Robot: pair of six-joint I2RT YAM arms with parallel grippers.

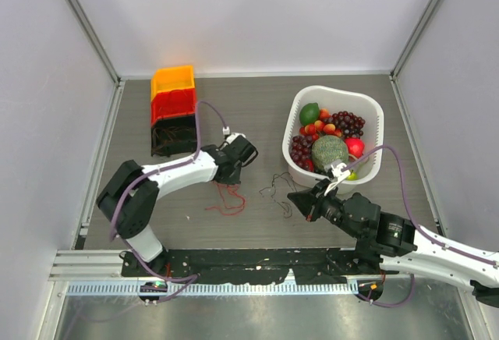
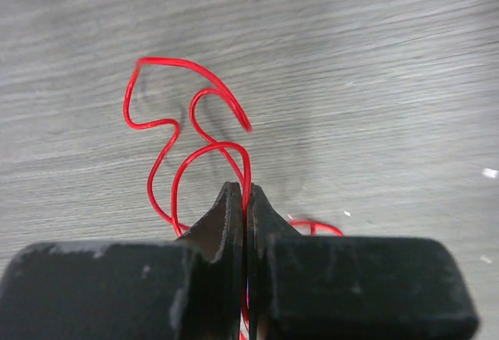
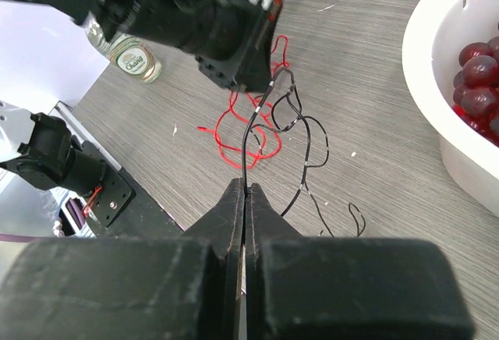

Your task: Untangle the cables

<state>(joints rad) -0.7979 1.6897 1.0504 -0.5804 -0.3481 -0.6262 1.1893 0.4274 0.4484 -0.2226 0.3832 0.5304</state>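
Note:
The cables are thin wires on the grey table. A red wire lies in loops below my left gripper, which is shut on one strand of it. In the left wrist view the red wire runs up from between the closed fingertips of that gripper. A dark wire lies between the arms. My right gripper is shut on it. In the right wrist view the dark wire rises from this gripper towards the left gripper, crossing the red wire.
A white basket full of fruit stands at the right back, close to the right arm; its wall shows in the right wrist view. Stacked orange, red and black bins stand at the left back.

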